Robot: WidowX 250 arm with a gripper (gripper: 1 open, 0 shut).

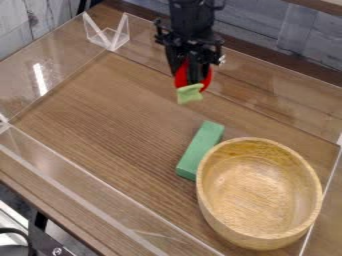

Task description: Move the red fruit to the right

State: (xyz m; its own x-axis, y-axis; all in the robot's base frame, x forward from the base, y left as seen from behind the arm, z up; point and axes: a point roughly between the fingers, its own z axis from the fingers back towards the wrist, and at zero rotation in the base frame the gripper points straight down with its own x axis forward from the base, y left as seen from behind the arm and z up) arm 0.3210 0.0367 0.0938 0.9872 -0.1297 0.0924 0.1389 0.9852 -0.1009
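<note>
**Camera view: red fruit clamped in the gripper, upper centre of frame**

Camera shows my black gripper [191, 76] pointing straight down in the upper centre, its jaws closed on the red fruit [190, 79]; the fruit is glossy red with a pale green leafy cap hanging below the fingers, clear of the tabletop.

I see a wooden table [107, 110] with straight brown grain, walled by clear acrylic panels [40, 65] that catch glare along their edges; a green rectangular block [201, 150], matte and flat-sided, lies below the gripper toward the right, just beside the rim of a round wooden bowl [261, 192], smooth and pale inside, in the lower right.

I can read no writing or labels anywhere.

Bare wood stretches across the left and centre of the frame.
</note>
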